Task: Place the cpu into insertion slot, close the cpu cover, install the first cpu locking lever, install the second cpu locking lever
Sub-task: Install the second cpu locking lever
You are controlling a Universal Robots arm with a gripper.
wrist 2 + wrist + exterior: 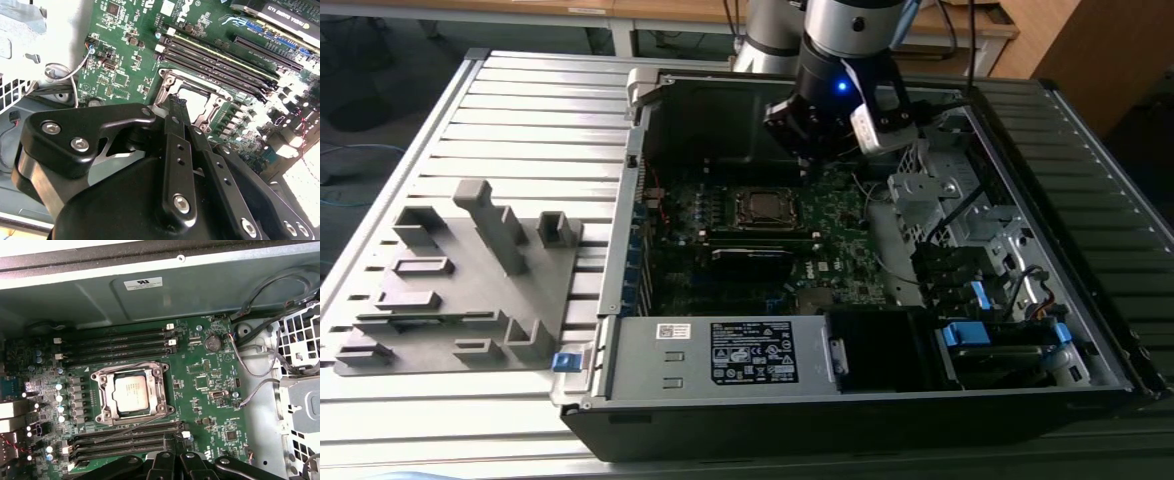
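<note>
The gripper (175, 102) has its black fingers pressed together with nothing between them. Its tip hangs over a corner of the socket; I cannot tell whether it touches anything.

The cpu (131, 392) lies flat in the slot (132, 372), silver top up and sitting square. The cover (159, 387) looks folded down around it, framing the chip through its cut-out. A thin wire lever (142, 421) runs along the cover's side nearest the gripper. It seems to stand a little off the frame, so I judge it unlatched and the lever work to be the step in hand.

Done well, the joined fingertips would bear on the lever's free end only. They would push it down and then sideways under its hook, keeping off the chip and the cover's thin rails. Memory slots (125, 440) lie just beside that lever, so there is little room for a sideways slip. The green board (210, 390) is dense with small parts, and loose cables (255, 365) lie by the case wall.
</note>
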